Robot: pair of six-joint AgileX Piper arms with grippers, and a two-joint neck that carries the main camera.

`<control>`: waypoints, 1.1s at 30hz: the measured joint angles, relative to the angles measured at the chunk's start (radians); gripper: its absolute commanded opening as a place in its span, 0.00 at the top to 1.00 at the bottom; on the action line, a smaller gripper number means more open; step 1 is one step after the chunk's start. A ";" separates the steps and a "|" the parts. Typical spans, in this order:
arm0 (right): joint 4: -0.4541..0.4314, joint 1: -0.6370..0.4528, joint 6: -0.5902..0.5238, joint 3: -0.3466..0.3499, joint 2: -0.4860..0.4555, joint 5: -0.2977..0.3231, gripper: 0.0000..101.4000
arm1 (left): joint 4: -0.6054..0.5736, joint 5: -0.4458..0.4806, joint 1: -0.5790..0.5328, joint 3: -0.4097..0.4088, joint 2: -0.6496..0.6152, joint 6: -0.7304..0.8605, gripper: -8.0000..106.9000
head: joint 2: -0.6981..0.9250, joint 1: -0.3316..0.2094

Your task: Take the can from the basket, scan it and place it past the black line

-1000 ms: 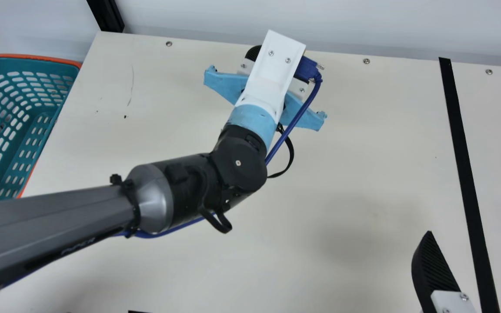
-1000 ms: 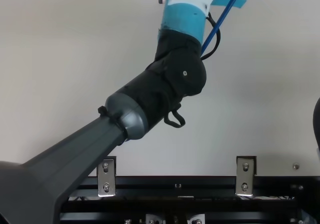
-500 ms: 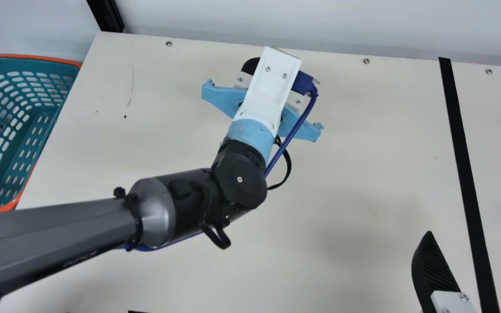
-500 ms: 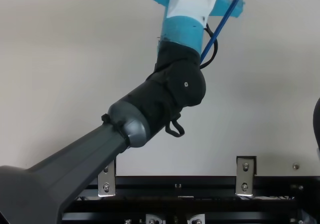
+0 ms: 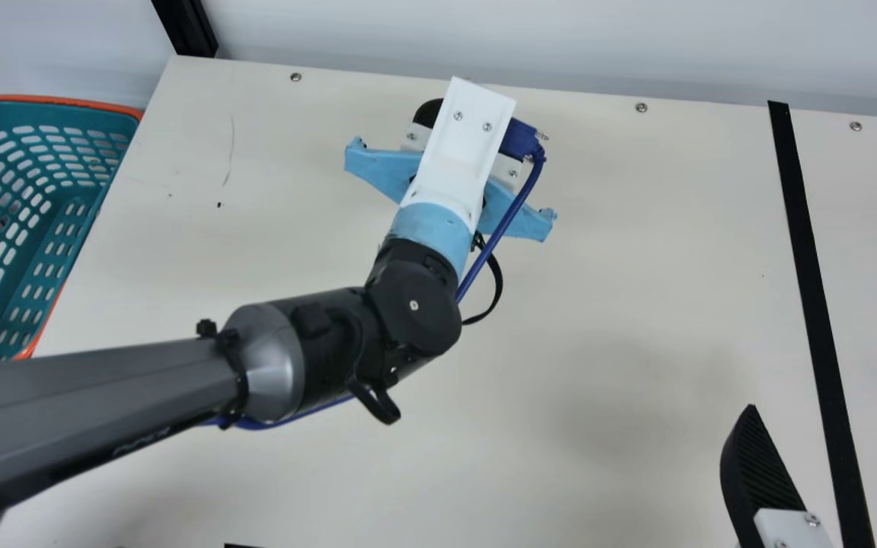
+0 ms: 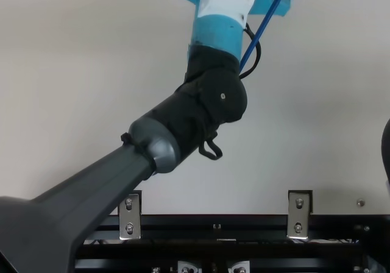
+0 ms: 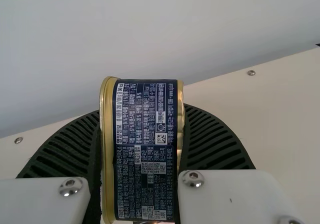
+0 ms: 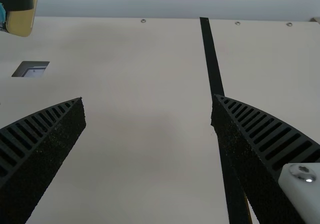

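Can with navy printed label and gold metal rims (image 7: 145,156): on its side in the left gripper (image 7: 142,109), off the table by the look of it, label towards that wrist's camera.
Left gripper: black ribbed fingers clamped on the can's two gold ends.
Right gripper (image 8: 148,98): fingers wide apart, nothing between them.
Scan: the step in hand, I judge; the can is out of the teal plastic basket with an orange rim (image 5: 103,118), which sits well to the left gripper's left.
Small dark-edged opening in the tabletop (image 8: 31,69): beneath the left gripper and its wrist; likely the scanner window.
Next move: bring the code side of the can over that opening and keep it steady, then carry or pass it rightward; a badly turned label could miss the read.
Black tape line (image 5: 813,304): well to the left gripper's right, running beneath the right gripper; the can is short of it.
Cream tabletop (image 5: 636,266): smooth and matt, with a thin scratch (image 5: 230,152) to the left gripper's left and screws along the far edge.
Room: pale wall (image 5: 560,38) beyond the left gripper, black post (image 5: 185,27) at the far left corner.
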 measured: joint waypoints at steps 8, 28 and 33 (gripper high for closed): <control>0.000 0.000 0.000 0.000 0.000 0.000 0.00 | 0.002 -0.026 0.032 -0.053 0.028 0.017 0.84 | -0.005 0.000; 0.000 0.000 0.000 0.000 0.000 0.000 0.00 | 0.000 -0.035 0.055 -0.130 0.060 0.054 0.84 | 0.000 0.000; 0.000 0.000 0.000 0.000 0.000 0.000 0.00 | 0.000 -0.031 0.055 -0.123 0.056 0.047 0.84 | 0.000 0.005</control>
